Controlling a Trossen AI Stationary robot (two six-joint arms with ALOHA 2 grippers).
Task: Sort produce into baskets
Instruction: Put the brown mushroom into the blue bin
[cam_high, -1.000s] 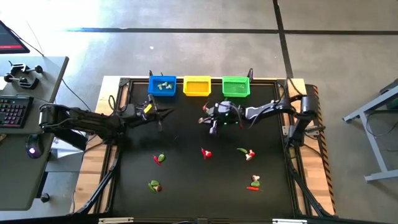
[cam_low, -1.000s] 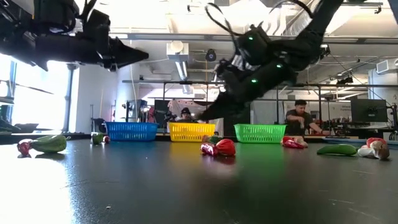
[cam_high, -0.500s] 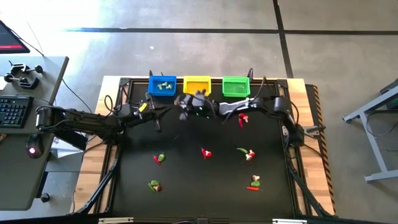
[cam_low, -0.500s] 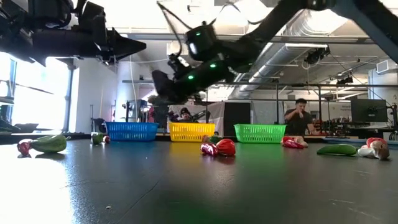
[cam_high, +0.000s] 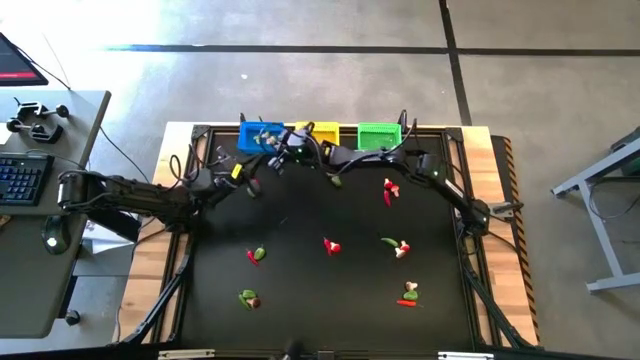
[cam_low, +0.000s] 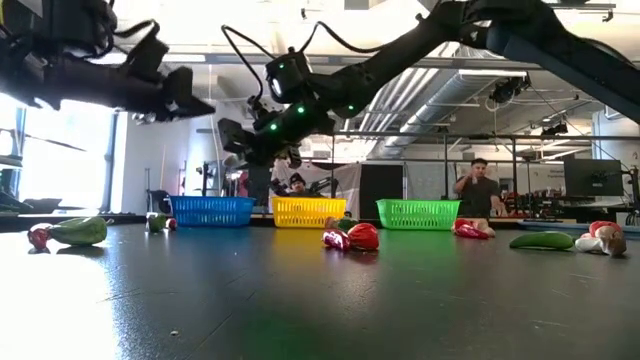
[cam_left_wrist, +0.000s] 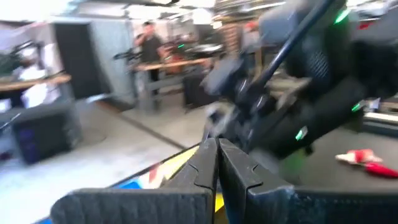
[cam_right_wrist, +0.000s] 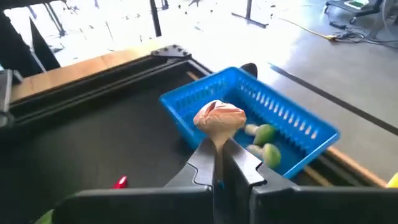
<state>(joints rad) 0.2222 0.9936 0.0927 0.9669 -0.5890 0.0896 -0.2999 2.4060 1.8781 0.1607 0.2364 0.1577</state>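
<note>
On my left wrist feed the left gripper (cam_left_wrist: 217, 163) has its two dark fingers pressed together, nothing between them. Just beyond, the other arm (cam_left_wrist: 298, 93) blurs across, green lights glowing. A red item (cam_left_wrist: 364, 160) lies on the table; a person (cam_left_wrist: 148, 46) stands far back.

A black desk (cam_high: 300, 290) fills the frame's middle. Along its upper edge stand 3 baskets: blue basket (cam_high: 258, 137), yellow basket (cam_high: 322, 131), green basket (cam_high: 378, 137). Toy produce (cam_high: 330, 245) lies scattered over the centre and lower half, 1 red piece (cam_high: 389, 189) upper right.
</note>
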